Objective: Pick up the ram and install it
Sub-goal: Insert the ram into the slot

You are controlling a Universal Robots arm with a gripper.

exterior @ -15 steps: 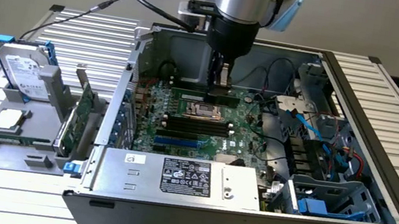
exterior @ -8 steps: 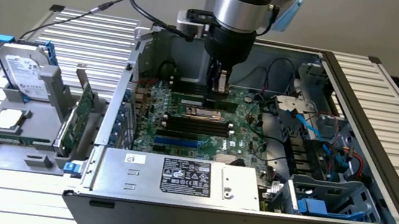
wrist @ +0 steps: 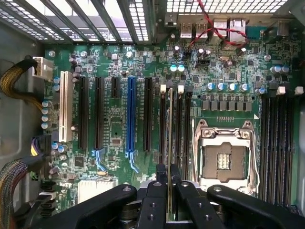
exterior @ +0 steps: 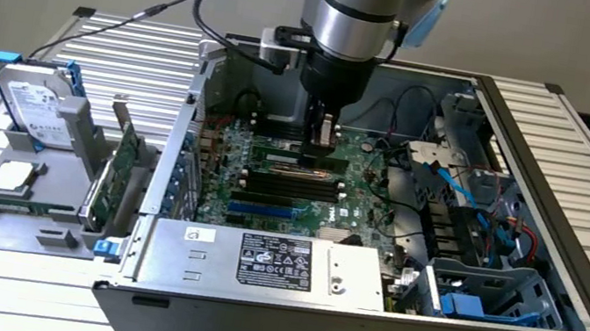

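My gripper (exterior: 320, 143) reaches down into the open computer case (exterior: 550, 206), over the green motherboard (exterior: 357, 189). It is shut on the ram (wrist: 170, 124), which the wrist view shows edge-on as a thin pale strip running along the black memory slots (wrist: 181, 124) beside the CPU socket (wrist: 224, 160). The black fingers (wrist: 162, 174) clamp the stick from both sides. In the exterior view the ram (exterior: 279, 155) runs as a narrow green bar just under the gripper, still above the slots. It does not sit in a slot yet.
A power supply (exterior: 268, 263) fills the case's near side, and a blue drive cage (exterior: 494, 295) with cables (exterior: 449, 168) stands at the exterior view's right. Outside the case, a hard drive (exterior: 38, 103) and a green expansion card (exterior: 123, 169) stand on a grey fixture (exterior: 14, 214).
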